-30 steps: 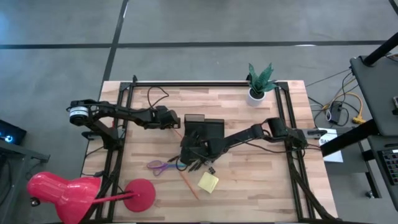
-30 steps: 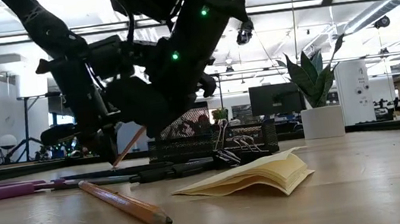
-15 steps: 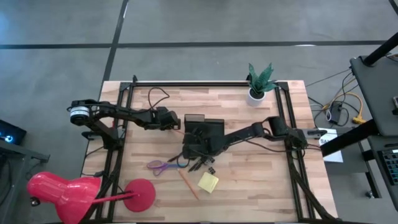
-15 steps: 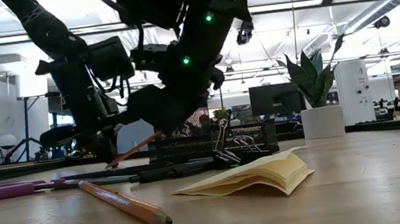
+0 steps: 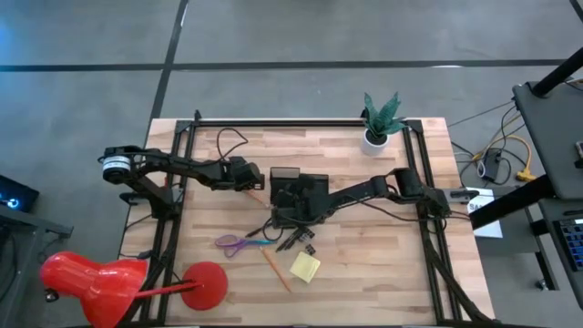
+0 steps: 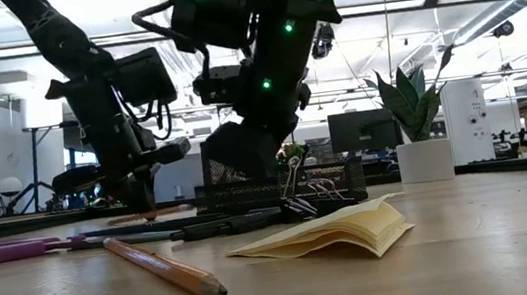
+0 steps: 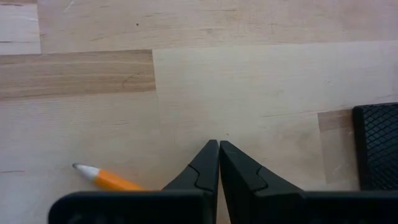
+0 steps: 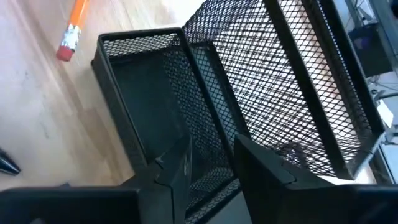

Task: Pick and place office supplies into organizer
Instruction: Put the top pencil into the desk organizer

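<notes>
— Two tools to account for; shall we start with the right tool (image 8: 208, 165)?

— Yes. We see it poised over the organizer (image 5: 301, 193), fingers (image 8: 177, 168) parted a little way with nothing between them — only the black mesh walls and the dark compartment floor show past them in its wrist view.

— And the left tool (image 7: 218, 163)?

— We find its fingers pressed fully together and holding nothing. It sits low over the worktop (image 5: 364, 273) just to the left of the organizer, and an orange pencil (image 7: 102, 178) lies on the wood beside it, sharpened tip showing.

— From the right wrist we also catch the eraser end of a pencil on the wood just outside the organizer's wall; whether it is that same pencil we cannot tell.

— Moving outward, then. What do we have in front of the organizer?

— Purple-handled scissors (image 5: 233, 242) lie toward the left, black pens (image 5: 290, 239) are scattered just in front of the mesh box, and a small black clip (image 5: 310, 248) sits near them. A second orange pencil (image 5: 276, 270) lies at a slant further forward, and the yellow sticky-note pad (image 5: 305, 266) rests just beside it, its top sheets curled up in the low view.

— And at the edges?

— We see a potted plant (image 5: 379, 118) at the far right corner and a red desk lamp (image 5: 100, 284) at the near left.
</notes>
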Controlling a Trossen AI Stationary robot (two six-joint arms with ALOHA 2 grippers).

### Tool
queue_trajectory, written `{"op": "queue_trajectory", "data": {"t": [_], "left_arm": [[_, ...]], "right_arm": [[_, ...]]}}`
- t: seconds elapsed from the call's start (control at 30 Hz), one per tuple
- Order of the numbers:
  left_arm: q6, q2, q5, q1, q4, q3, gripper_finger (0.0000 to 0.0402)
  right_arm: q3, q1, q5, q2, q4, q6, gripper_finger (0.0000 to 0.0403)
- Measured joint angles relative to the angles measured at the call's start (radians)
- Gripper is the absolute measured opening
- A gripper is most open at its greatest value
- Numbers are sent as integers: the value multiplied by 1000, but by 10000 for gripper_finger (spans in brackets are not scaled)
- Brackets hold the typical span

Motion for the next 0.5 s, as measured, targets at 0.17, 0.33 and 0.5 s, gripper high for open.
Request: {"op": "queue_trajectory", "data": {"t": [0.17,0.33,0.5], "left_arm": [[7,0,-1,0,6,-7,0],[311,0,-1,-5,9,-3,0],[832,2,50,-30,48,-3,0]], "right_arm": [[0,-1,-60,-38,13,-37,112],[0,-2,-266,-61,54,-203,103],[0,0,-380,-68,59,-282,98]]}}
